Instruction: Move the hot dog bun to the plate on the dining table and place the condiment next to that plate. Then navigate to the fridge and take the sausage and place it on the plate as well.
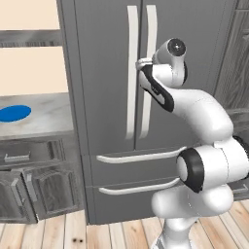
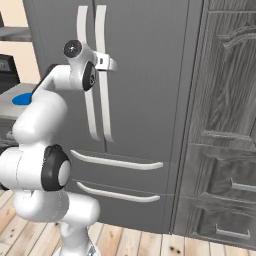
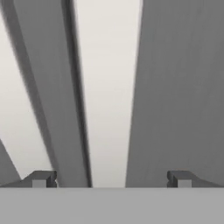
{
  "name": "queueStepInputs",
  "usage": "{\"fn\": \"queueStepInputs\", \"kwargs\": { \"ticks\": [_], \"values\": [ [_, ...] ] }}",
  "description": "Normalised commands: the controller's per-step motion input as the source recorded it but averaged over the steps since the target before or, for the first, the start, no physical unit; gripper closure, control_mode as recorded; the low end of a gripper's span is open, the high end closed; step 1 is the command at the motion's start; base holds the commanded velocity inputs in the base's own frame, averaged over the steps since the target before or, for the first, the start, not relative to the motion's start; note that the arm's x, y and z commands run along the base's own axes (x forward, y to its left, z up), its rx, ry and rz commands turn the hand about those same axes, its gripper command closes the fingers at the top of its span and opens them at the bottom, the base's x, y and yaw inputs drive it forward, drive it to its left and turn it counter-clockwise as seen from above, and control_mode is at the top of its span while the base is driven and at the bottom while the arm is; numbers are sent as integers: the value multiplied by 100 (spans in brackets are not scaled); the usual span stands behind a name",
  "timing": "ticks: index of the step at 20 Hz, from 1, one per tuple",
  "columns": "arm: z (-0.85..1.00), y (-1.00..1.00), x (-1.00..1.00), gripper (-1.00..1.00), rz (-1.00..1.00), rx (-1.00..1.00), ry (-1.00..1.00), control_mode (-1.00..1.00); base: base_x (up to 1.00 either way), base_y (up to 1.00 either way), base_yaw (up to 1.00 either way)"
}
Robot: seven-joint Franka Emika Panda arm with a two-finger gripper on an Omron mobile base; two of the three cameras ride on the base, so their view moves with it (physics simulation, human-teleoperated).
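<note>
From left base view: one fridge (image 1: 107,97), doors shut, two long vertical handles (image 1: 131,73); gripper (image 1: 142,64) at right handle. Right base view: two drawer handles (image 2: 117,162) below. Hand view: fingertips (image 3: 41,178) spread, straddling one handle.

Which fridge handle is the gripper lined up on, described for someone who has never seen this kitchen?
Start at the tall dark grey fridge with closed doors. Two long curved silver handles run side by side down its upper doors. The open gripper straddles the right handle, whereas the left handle stands free beside it; the lower drawer handles run horizontally.
</note>
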Motion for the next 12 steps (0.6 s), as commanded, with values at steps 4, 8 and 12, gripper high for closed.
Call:
{"fn": "queueStepInputs", "kwargs": {
  "ticks": [4,8,12],
  "values": [
    [-7,0,63,-100,0,0,-6,-100,0,0,0],
    [-13,0,63,-100,0,0,-6,-100,0,0,0],
    [-5,0,59,-100,1,0,-1,-100,0,0,0]
  ]
}}
